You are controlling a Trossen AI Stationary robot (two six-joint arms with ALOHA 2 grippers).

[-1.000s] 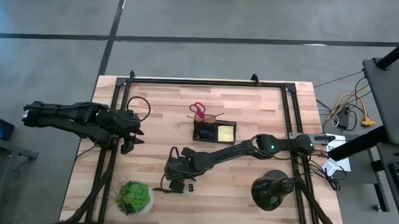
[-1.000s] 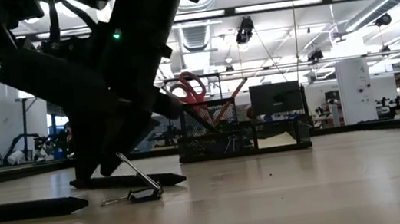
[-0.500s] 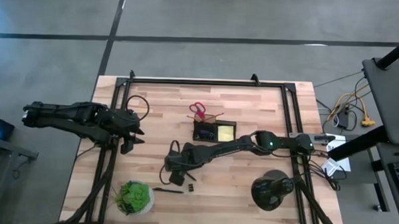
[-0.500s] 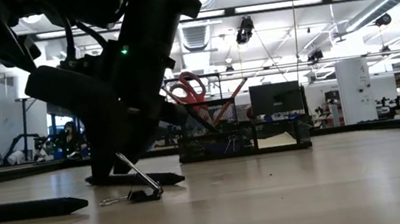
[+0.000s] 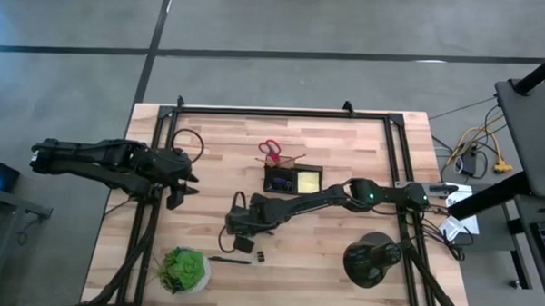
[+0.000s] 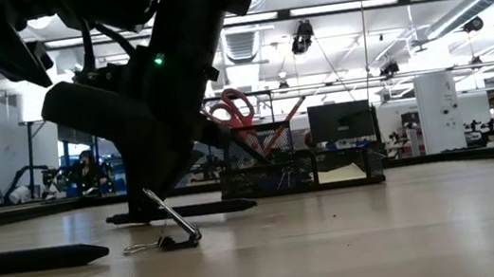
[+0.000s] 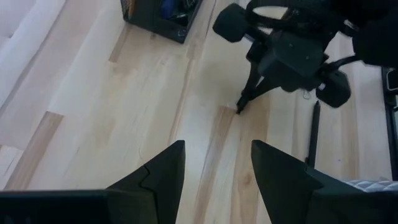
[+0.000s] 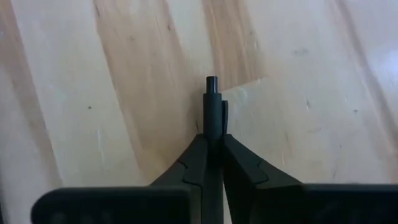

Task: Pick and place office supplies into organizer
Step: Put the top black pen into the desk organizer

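The black mesh organizer [image 5: 292, 181] stands at the table's middle. It holds red-handled scissors [image 5: 270, 151], an orange pencil [image 6: 284, 117] and a yellow sticky-note pad [image 5: 309, 181]. In front of it and to the left, my right gripper [image 8: 211, 134] is shut on a black pen [image 6: 190, 210]. A second black pen [image 5: 225, 259] and a small black binder clip [image 5: 260, 255] lie flat on the wood nearer the front edge. My left gripper [image 7: 217, 155] waits open above the table's left side. My right gripper pinches the black pen between its two fingers, which slant down from the table's right. The pen runs out along the fingers, and one end [image 8: 211, 93] sticks out past the fingertips. In the low view it lies about level, close over the wood; I cannot tell if it is clear.
A green potted plant [image 5: 185, 270] stands at the front left. A round black domed object [image 5: 371, 258] stands at the front right. A black frame [image 5: 283, 112] runs along the far edge and down both sides of the table.
My right gripper has drawn back a little toward the far edge, uncovering the second pen that lies near the front. The pen under the gripper, which rested slanted on the wood, now sits level, a little higher and more toward the table's right.
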